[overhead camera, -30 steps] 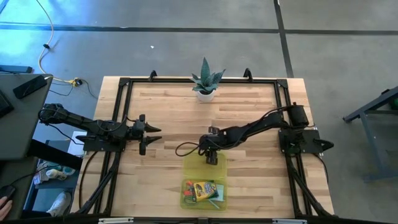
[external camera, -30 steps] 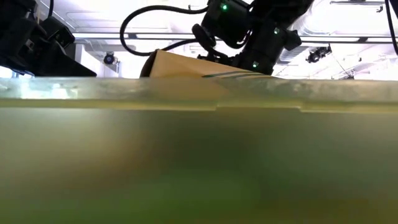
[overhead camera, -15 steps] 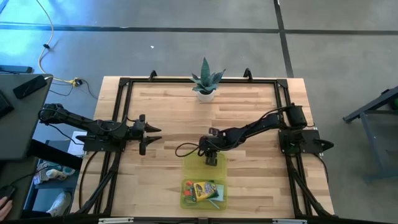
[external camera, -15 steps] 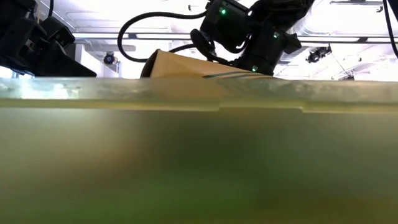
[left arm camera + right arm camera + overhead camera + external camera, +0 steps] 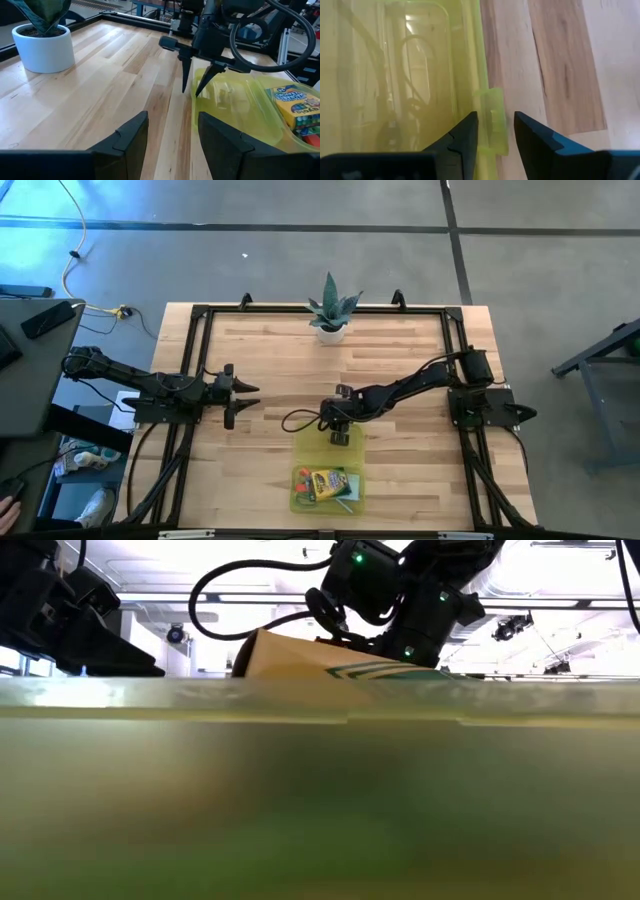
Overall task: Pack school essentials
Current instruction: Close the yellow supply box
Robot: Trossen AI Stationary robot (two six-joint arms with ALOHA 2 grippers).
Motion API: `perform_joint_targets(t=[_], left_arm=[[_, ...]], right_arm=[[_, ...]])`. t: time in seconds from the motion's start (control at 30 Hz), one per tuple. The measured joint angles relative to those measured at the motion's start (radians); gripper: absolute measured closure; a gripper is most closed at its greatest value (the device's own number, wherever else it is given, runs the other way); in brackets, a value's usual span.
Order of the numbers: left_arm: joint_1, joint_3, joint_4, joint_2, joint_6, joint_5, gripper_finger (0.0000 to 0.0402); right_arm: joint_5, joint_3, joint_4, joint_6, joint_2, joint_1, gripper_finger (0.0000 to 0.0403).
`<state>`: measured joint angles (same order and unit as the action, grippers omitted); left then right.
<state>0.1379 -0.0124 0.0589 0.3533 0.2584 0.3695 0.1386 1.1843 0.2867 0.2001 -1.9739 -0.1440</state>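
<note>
A translucent yellow-green case lies open near the table's near edge. Its near half holds the green-yellow crayon box and small stationery; the far half is the bare lid. My right gripper points down at the lid's far edge, open, with its fingers on either side of the lid's latch tab. My left gripper waits open above the table's left part, facing the case. In the low view the case wall fills the picture and the crayon box shows above it. My right gripper comes from above, pointing down, with one finger inside the lid's far rim and one outside it, the latch tab between them. The lid lies flat on the table. Whether the fingers touch the tab, I cannot tell.
A small spiky plant in a white pot stands at the middle of the far edge. A black frame runs round the table's sides. Bare wood lies between the plant and the case and to the case's left and right.
My right gripper has moved slightly down, onto the lid's far rim. In the low view the case's upper rim has shifted and the crayon box shows a little lower than before.
</note>
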Motion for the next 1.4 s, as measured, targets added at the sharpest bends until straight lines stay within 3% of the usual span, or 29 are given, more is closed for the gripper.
perform_joint_targets(t=[0.27, 0.7, 1.4], left_arm=[[0.000, 0.000, 0.000, 0.000, 0.000, 0.000, 0.0241], [0.000, 0.000, 0.000, 0.000, 0.000, 0.000, 0.0241], [0.000, 0.000, 0.000, 0.000, 0.000, 0.000, 0.0241]], right_arm=[[0.017, 0.000, 0.005, -0.003, 0.000, 0.000, 0.0293], [0.050, 0.001, 0.006, -0.005, 0.000, 0.000, 0.0375], [0.201, -0.001, 0.073, -0.058, 0.073, -0.002, 0.0378]])
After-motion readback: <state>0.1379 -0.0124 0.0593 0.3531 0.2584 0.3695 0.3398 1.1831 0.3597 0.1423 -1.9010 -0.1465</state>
